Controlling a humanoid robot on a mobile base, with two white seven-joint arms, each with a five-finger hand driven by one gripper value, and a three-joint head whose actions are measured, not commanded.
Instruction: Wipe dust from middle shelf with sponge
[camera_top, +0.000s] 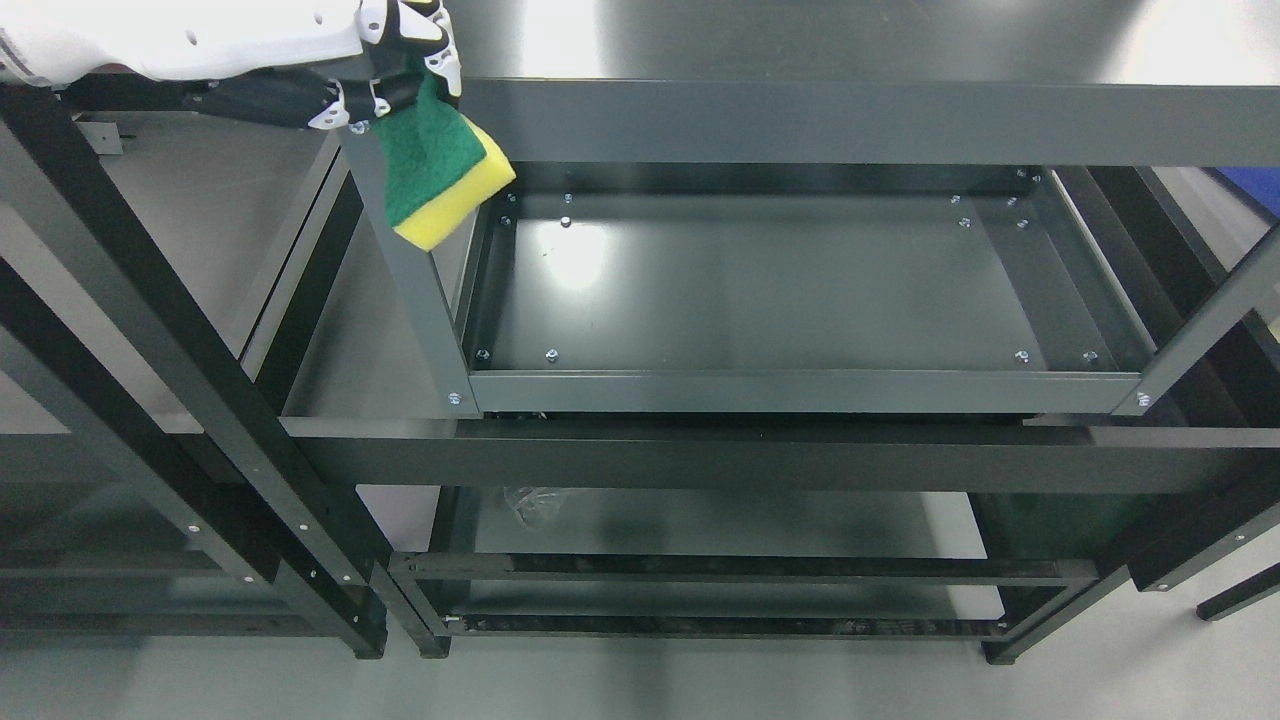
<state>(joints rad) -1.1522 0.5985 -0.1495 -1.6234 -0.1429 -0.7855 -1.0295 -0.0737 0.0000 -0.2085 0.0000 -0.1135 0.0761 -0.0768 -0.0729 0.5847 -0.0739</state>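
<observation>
Nearest to me, low down, the bottom shelf (700, 525) of the dark metal rack (760, 455) shows through the front rails, with what looks like a bit of crumpled clear plastic (530, 503) lying near its left end; I can't tell what it is. Above that sits the middle shelf (760, 285), a shallow grey tray with bolts at its corners and a bright ceiling glare near its back left corner. Its surface is bare, and any dust on it is too fine to make out. Higher, in front of the rack's top left corner, the left hand (400, 65) reaches in from the left, its fingers closed on the upper end of a sponge (440, 175) that has a green scouring face and a yellow body. The sponge hangs tilted in front of the left front upright, outside the shelf's left end and clear of the surface. The right hand is nowhere to be seen. My reading is that the sponge is secured but wiping has not begun: the hand must reach into the tray and sweep its whole length.
</observation>
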